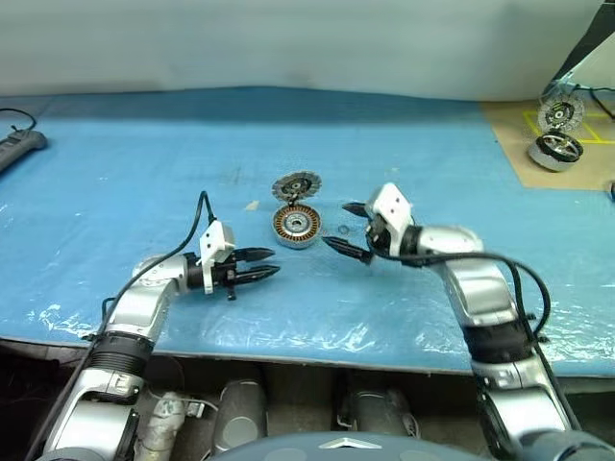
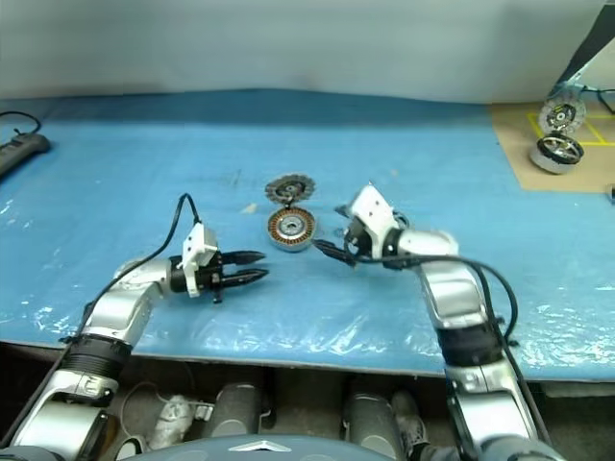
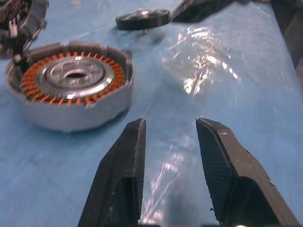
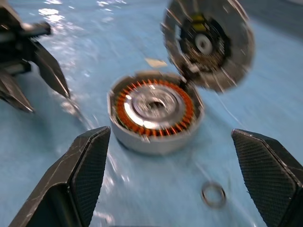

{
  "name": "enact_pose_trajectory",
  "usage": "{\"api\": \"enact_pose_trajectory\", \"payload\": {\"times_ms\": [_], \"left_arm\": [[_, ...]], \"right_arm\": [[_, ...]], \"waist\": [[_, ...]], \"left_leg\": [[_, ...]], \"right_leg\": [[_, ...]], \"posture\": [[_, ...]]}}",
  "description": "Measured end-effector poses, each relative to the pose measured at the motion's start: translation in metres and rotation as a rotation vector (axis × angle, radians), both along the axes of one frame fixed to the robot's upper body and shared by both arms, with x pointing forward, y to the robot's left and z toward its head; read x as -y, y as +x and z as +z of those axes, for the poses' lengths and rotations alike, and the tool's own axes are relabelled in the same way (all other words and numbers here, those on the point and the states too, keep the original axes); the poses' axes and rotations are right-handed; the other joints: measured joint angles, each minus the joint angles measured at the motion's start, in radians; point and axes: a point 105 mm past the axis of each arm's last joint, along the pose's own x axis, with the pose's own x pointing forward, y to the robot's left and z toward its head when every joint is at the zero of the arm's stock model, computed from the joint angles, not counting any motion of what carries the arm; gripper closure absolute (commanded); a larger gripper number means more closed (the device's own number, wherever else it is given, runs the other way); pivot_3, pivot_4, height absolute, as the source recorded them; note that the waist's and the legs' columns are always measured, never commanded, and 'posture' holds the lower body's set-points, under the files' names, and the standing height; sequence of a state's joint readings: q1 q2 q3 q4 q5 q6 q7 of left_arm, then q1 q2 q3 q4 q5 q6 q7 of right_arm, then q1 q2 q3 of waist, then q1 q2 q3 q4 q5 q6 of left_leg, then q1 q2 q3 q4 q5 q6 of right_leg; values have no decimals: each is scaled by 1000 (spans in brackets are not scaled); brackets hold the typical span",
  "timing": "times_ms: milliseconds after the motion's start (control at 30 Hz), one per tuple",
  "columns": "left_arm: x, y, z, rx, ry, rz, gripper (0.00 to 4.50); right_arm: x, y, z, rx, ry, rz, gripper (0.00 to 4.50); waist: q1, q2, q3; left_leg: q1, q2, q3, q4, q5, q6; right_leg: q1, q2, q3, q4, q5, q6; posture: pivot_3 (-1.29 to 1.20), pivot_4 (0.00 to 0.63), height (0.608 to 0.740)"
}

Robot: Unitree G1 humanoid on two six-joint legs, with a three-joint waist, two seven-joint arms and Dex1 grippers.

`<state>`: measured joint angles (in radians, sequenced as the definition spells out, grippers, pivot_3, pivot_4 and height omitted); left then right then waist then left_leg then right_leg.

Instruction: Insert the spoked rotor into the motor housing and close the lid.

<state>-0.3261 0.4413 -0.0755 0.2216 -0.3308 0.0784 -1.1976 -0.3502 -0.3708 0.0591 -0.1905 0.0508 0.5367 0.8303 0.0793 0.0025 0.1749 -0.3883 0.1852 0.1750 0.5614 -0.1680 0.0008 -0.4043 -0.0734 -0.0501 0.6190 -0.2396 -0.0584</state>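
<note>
The housing sits on the blue sheet at mid-table, its open top facing up. The copper windings form a ring around a silver centre with a dark hole. No rotor is visible inside the cup.

The lid leans against the housing's far rim, tilted, with its finned face and dark centre toward the robot. In the right wrist view its top edge is cut off and blurred.

A flat dark-rimmed disc shows edge-on in the left wrist view, beyond the housing and next to a black fingertip. Spokes cannot be made out, so it cannot be confirmed as the rotor. In the head views that area is partly hidden by the right gripper. A small ring lies on the sheet just beside the housing, on the robot's right.

The left gripper hangs level, pointing right, near the housing but apart from it. Its fingers are partly spread and empty.

The right gripper stands just right of the housing, pointing left. Its fingers are spread wide and grasp nothing.

A like motor and finned disc sit on the brown board at far right.
</note>
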Motion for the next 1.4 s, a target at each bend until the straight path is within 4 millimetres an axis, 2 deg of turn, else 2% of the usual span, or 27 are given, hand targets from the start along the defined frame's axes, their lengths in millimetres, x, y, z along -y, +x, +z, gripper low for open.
{"api": "enact_pose_trajectory", "payload": {"times_ms": [133, 333, 433, 567, 800, 1033, 1167, 1267, 1400], "left_arm": [[12, -1, -1, 12, -33, 27, 2709], [15, 7, -5, 40, -24, 107, 2709], [16, 11, -9, 56, -29, 167, 2709], [15, 5, -19, 32, -33, 209, 2709], [18, 0, -16, 23, -52, 234, 2709], [17, -2, -23, 11, -49, 237, 2709], [16, -1, -30, 12, -39, 242, 2709], [15, 1, -35, 12, -26, 245, 2709], [17, 3, -35, 22, -15, 241, 2709]], "right_arm": [[14, 5, -11, -18, 87, -192, 147], [3, 15, -23, -48, 133, -251, 147], [-2, 20, -32, -66, 116, -253, 147], [-4, 22, -40, -79, 107, -250, 147], [-5, 23, -53, -97, 87, -251, 147], [-15, 30, -54, -94, 98, -253, 147], [-12, 33, -55, -88, 89, -259, 147], [-12, 32, -56, -89, 81, -244, 696], [-8, 31, -57, -90, 72, -246, 2129]], "waist": [[-12, 0, 0], [-11, 0, 0], [-11, 0, 0], [-11, 0, 0], [-11, 0, 0], [-13, 0, 0], [-11, 0, 0], [-11, 0, 0], [-11, 0, 0]], "left_leg": [[4, 0, 0, -1, -1, 1], [2, -1, 0, -2, 0, 0], [1, -1, 0, -2, 1, -2], [1, -1, 0, -4, 1, -2], [3, -1, 0, -4, 0, -1], [3, -1, 0, -4, 0, -1], [3, -1, 0, -4, 0, -1], [4, -1, 0, -4, 0, -1], [4, -1, 0, -4, 0, -1]], "right_leg": [[1, 0, 1, 0, 0, 1], [1, 0, 1, -1, 0, 1], [1, 0, 0, -3, 0, 1], [1, 0, 0, -3, 0, 1], [2, 0, 0, -3, 0, 1], [2, 0, 0, -3, 0, 1], [3, 0, 0, -3, 0, 1], [3, 0, 0, -3, 0, 1], [3, 0, 0, -3, 0, 1]], "posture": [[0, 150, 740], [0, 150, 740], [0, 150, 740], [0, 150, 740], [0, 150, 740], [0, 150, 740], [0, 150, 740], [0, 150, 740], [0, 150, 740]]}}
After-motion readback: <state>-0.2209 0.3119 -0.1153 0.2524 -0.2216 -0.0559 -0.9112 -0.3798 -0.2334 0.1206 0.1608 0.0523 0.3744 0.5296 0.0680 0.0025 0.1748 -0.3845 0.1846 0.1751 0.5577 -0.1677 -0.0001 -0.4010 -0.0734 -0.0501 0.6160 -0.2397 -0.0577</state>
